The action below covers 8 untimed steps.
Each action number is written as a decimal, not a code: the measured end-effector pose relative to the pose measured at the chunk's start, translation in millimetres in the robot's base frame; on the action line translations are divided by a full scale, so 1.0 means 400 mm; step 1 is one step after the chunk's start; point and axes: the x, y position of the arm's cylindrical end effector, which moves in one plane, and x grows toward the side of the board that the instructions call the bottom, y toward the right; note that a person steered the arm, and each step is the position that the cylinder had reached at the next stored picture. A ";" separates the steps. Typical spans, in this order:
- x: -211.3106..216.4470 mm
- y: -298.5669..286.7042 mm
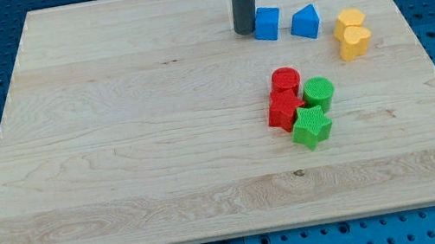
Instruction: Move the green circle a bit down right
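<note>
Near the view's top, a little right of the middle, the dark rod comes down onto the wooden board (118, 155), and the tip (246, 31) stands just beside the left face of the blue cube (268, 23), close enough that touching cannot be ruled out. This arm carries no pincer, so there is nothing to open or close; it can only push with the rod. To the right of the blue cube is a blue block of triangular shape (305, 22), and further right two yellow blocks (351, 33) sit pressed together, their exact shapes hard to make out. The green circle (318, 92), which is the task's thing, lies lower on the board, right of the centre, in a tight cluster: the red circle (285, 81) is at its upper left, the red star (286, 111) at its left, and the green star (312, 127) just below it, seemingly touching. The tip is well apart from this cluster, so the push appears not yet begun. What is left seems to be everything: bringing the tip to the upper left side of the green circle, where the red circle stands very near, and then sliding it a short way toward the view's bottom right.
</note>
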 end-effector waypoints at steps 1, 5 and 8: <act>-0.006 -0.001; -0.091 0.183; -0.144 0.183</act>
